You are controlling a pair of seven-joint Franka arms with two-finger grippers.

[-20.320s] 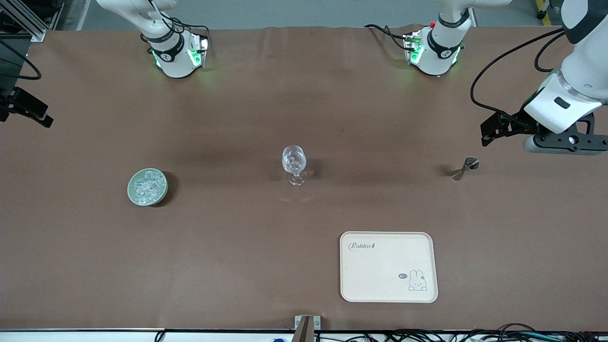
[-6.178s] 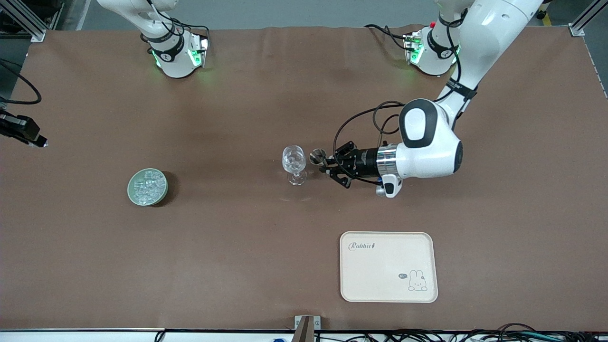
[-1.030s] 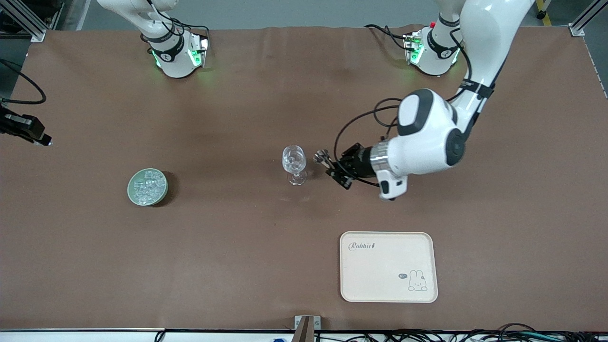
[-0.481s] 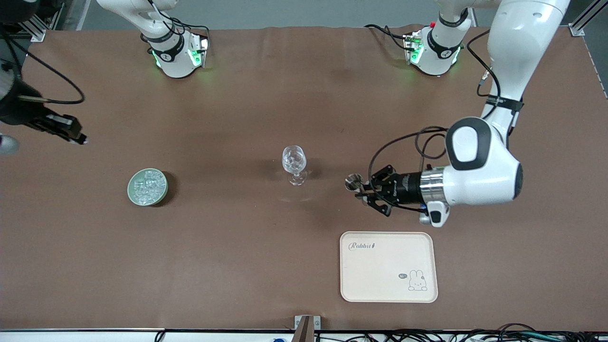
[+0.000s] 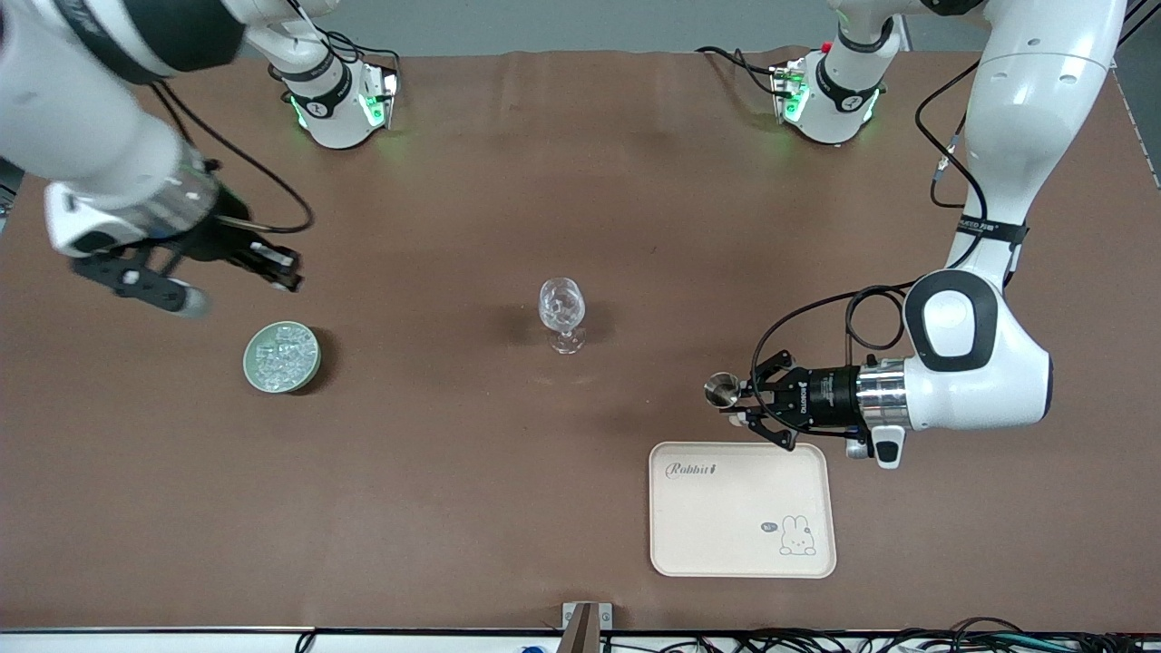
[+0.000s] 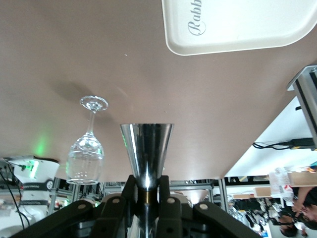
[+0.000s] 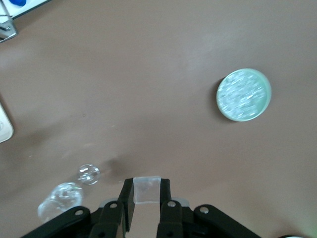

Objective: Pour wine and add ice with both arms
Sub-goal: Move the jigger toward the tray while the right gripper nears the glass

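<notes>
Left hand (image 5: pixel 736 399) grips metal jigger (image 5: pixel 723 390) above tray (image 5: pixel 742 562) edge.

Cream tray (image 5: pixel 689 544) with a rabbit print — on the brown table (image 5: pixel 508 490), nearest the front camera.

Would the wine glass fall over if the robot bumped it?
Probably, yes. The wine glass stands upright on a thin stem with a small round foot, and its bowl is wider than that foot, so a sideways bump near the top would likely tip it. It looks like clear, thin glass, so it may break if it falls. Its round bowl might also let it roll.
</notes>
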